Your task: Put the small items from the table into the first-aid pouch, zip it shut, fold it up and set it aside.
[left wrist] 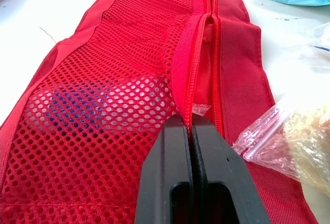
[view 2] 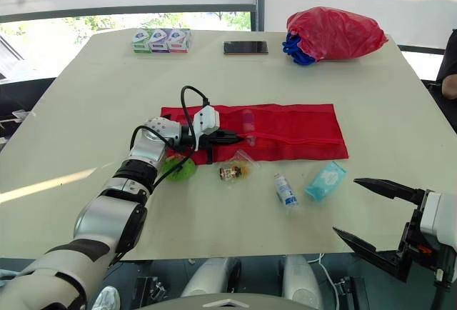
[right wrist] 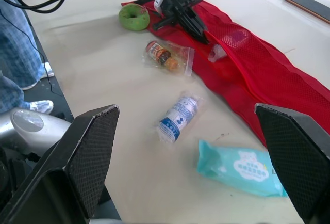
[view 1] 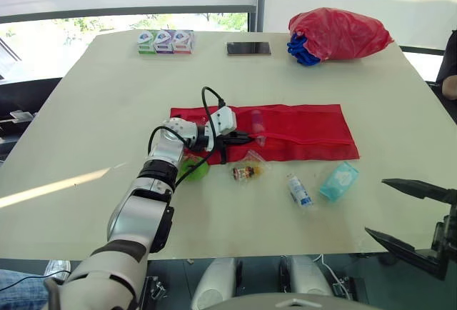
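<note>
– Left pincer (left wrist: 192, 123), state?
– Closed tight, nipping the zip edge of the mesh pocket on the first-aid pouch (view 1: 307, 128). The pouch lies unrolled and flat mid-bench, with the zip gaping just ahead of the fingers.
– Anything loaded?
– One bluish item (left wrist: 77, 105) shows through the mesh. Cannot identify it.
– What is left out?
– Four items on the bench (view 1: 107, 110), just in front of the pouch:
  - green ring (view 1: 194, 168), beside the left wrist
  - bagged brown bottle (view 1: 246, 173)
  - small white bottle (view 1: 300, 190)
  - teal wipes pack (view 1: 338, 181), near the pouch's front corner
– Right pincer (view 2: 344, 205)?
– Spread wide, empty, hovering at the near bench edge, apart from the wipes pack.
– Progress?
– Judged early. Loading has barely begun: one item in, four to go. Zipping, folding and setting aside are not yet done.
– Far side of the bench?
– Three small boxes (view 1: 165, 41), a phone (view 1: 248, 48) and a red bag (view 1: 335, 33), all well apart from the pouch. Probably not part of the load.
</note>
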Robot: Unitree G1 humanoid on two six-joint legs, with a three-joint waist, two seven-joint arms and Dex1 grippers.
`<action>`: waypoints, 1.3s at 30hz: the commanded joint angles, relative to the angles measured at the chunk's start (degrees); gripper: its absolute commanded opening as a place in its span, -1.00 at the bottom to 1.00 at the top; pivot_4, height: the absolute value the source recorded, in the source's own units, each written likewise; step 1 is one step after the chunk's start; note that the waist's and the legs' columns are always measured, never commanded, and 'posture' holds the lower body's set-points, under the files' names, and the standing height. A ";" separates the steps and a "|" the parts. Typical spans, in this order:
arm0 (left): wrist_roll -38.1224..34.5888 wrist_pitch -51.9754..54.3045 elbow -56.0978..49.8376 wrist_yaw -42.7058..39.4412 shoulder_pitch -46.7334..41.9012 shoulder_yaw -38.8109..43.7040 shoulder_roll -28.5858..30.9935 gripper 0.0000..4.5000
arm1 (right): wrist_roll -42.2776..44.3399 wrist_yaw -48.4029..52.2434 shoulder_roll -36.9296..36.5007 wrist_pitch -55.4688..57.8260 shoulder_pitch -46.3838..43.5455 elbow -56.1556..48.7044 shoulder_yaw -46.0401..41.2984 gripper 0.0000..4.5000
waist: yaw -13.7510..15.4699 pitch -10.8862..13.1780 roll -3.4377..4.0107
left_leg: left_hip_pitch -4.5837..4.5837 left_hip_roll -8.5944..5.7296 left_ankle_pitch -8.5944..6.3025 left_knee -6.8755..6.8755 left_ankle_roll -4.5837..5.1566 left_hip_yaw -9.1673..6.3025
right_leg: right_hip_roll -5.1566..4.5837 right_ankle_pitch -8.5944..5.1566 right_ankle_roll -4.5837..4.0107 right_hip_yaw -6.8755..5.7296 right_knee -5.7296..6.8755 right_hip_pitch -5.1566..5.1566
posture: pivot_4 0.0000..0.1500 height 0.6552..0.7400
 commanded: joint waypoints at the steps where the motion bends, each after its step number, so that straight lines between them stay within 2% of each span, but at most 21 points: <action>1: -0.09 -0.81 -0.89 0.02 -1.14 0.20 0.30 -1.00 | -3.10 -2.42 -0.98 0.42 -0.63 -1.36 2.58 1.00 | 0.04 0.00 0.00 | 0.00 0.00 0.00 0.00 0.00 0.00 | 0.00 0.00 0.00 0.00 0.00 0.00 | 1.00 1.00; 3: -0.06 -0.75 -1.04 0.07 -1.12 0.13 0.18 -1.00 | -1.67 -7.42 -1.03 5.10 -0.78 -1.94 4.78 1.00 | 0.07 0.00 0.00 | 0.00 0.00 0.00 0.01 0.00 0.00 | 0.00 0.00 0.00 -0.01 0.00 0.00 | 1.00 1.00; 5: -0.10 -0.70 -1.16 0.04 -1.23 0.12 0.07 -1.00 | -2.19 -13.27 -0.99 8.75 -3.37 -3.56 10.60 1.00 | 0.07 0.00 0.00 | 0.00 0.00 0.00 0.01 0.00 -0.01 | -0.01 0.00 0.00 0.00 0.00 0.00 | 1.00 1.00; 7: -0.16 -0.65 -1.23 0.13 -1.32 0.15 -0.15 -1.00 | -5.64 -19.00 -0.48 11.38 -7.51 -4.19 18.88 1.00 | -0.08 0.00 -0.01 | 0.01 0.01 0.00 0.01 0.00 -0.01 | -0.01 0.00 -0.01 0.00 0.01 -0.01 | 1.00 1.00; 11: -0.07 -0.59 -1.35 0.34 -1.34 0.18 -0.36 -1.00 | -12.52 -25.87 -0.65 15.05 -12.42 -3.06 28.56 1.00 | 0.16 0.03 0.05 | -0.04 -0.01 0.01 0.04 -0.02 -0.03 | -0.01 0.00 -0.01 -0.02 0.01 -0.04 | 1.00 1.00; 15: 0.01 -0.44 -1.94 0.34 -1.07 0.16 -0.27 -1.00 | -15.75 -31.09 -0.08 21.55 -18.45 -0.80 38.65 1.00 | 0.13 0.03 -0.02 | -0.05 -0.06 0.08 0.09 -0.13 -0.04 | -0.01 0.01 0.00 -0.03 -0.02 -0.02 | 1.00 1.00; 22: -0.02 -0.04 -2.46 0.52 -1.07 0.14 -0.69 -1.00 | -20.54 -35.21 2.10 26.40 -25.02 4.04 49.06 1.00 | 0.14 0.04 0.00 | -0.06 -0.06 0.03 0.13 -0.05 -0.07 | 0.00 0.01 0.00 -0.06 -0.01 -0.03 | 1.00 1.00; 23: 0.00 -0.02 -2.48 0.59 -1.12 0.13 -0.76 -1.00 | -20.15 -35.62 3.23 26.71 -25.63 4.54 49.18 0.82 | 0.15 0.04 0.00 | -0.06 -0.07 0.04 0.13 -0.06 -0.06 | 0.00 0.01 0.00 -0.05 0.00 -0.03 | 1.00 1.00; 24: -0.01 0.05 -2.44 0.68 -1.20 0.17 -0.83 -1.00 | -19.84 -36.21 4.41 26.99 -26.25 4.89 49.19 0.77 | 0.15 0.04 -0.01 | -0.07 -0.07 0.04 0.13 -0.06 -0.06 | 0.00 0.01 0.00 -0.06 0.00 -0.03 | 1.00 1.00; 26: -0.05 0.07 -2.19 0.83 -1.36 0.25 -0.90 -1.00 | -20.30 -36.20 4.63 27.73 -26.99 5.18 50.09 0.53 | 0.10 0.04 0.02 | -0.07 -0.07 0.05 0.14 -0.08 -0.09 | 0.01 0.01 0.00 -0.06 0.01 -0.03 | 1.00 1.00; 31: 0.02 -0.11 -1.83 1.10 -1.47 0.19 -1.07 -1.00 | -21.79 -36.01 5.33 26.81 -27.71 5.20 51.31 -0.51 | 0.06 0.04 0.02 | -0.06 -0.08 0.04 0.14 -0.07 -0.08 | 0.01 0.01 0.00 -0.06 0.03 -0.04 | 1.00 1.00; 32: 0.03 -0.16 -1.85 1.15 -1.48 0.17 -1.11 -1.00 | -21.58 -35.95 5.61 27.05 -28.00 5.01 51.18 -0.78 | 0.00 0.04 0.02 | -0.06 -0.08 0.03 0.14 -0.06 -0.08 | 0.01 0.01 0.00 -0.06 0.03 -0.04 | 1.00 1.00; 33: 0.02 -0.17 -1.85 1.19 -1.51 0.16 -1.16 -1.00 | -21.52 -35.83 5.71 27.23 -28.17 4.87 51.08 -0.91 | -0.03 0.04 0.02 | -0.06 -0.08 0.04 0.15 -0.06 -0.08 | 0.01 0.01 0.00 -0.06 0.04 -0.04 | 1.00 1.00; 39: -0.08 -0.67 -1.38 1.33 -1.48 0.25 -1.46 -1.00 | -19.31 -37.36 8.82 30.46 -32.90 4.78 48.72 -0.96 | -0.23 0.04 0.03 | -0.05 -0.08 0.03 0.15 -0.05 -0.09 | 0.01 0.01 0.00 -0.06 0.06 -0.04 | 1.00 1.00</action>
